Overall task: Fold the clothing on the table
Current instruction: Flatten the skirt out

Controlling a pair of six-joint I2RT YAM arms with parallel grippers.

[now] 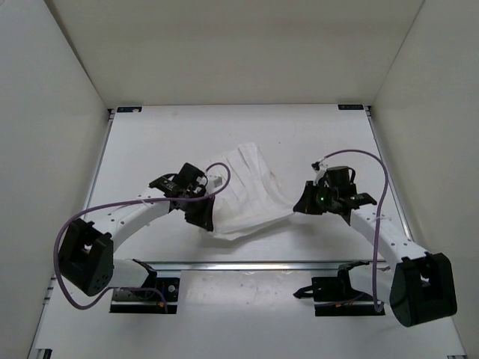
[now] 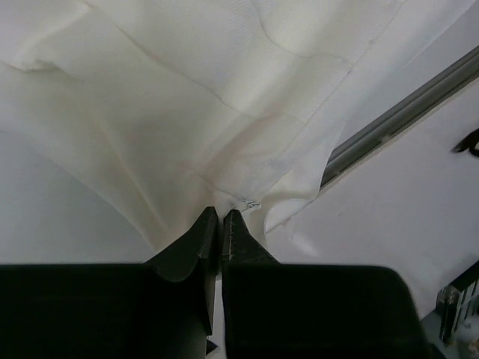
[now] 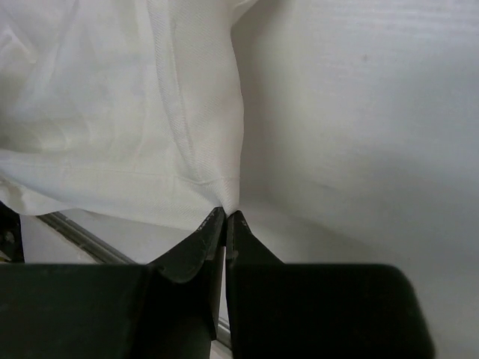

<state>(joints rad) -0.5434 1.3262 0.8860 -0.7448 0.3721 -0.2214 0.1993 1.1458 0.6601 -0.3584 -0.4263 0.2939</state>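
Two tools (image 2: pixel 221 214) (image 3: pixel 225 214) on clothing (image 1: pixel 244 191) edges

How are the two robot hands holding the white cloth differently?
The left gripper pinches the cloth by its left edge; the right gripper pinches its right tip. Cloth fans out wide above the left gripper, while the right gripper has cloth on one side and bare table on the other. Both are shut on the cloth.

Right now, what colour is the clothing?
The clothing is white, faintly ribbed; top external view shows it best.
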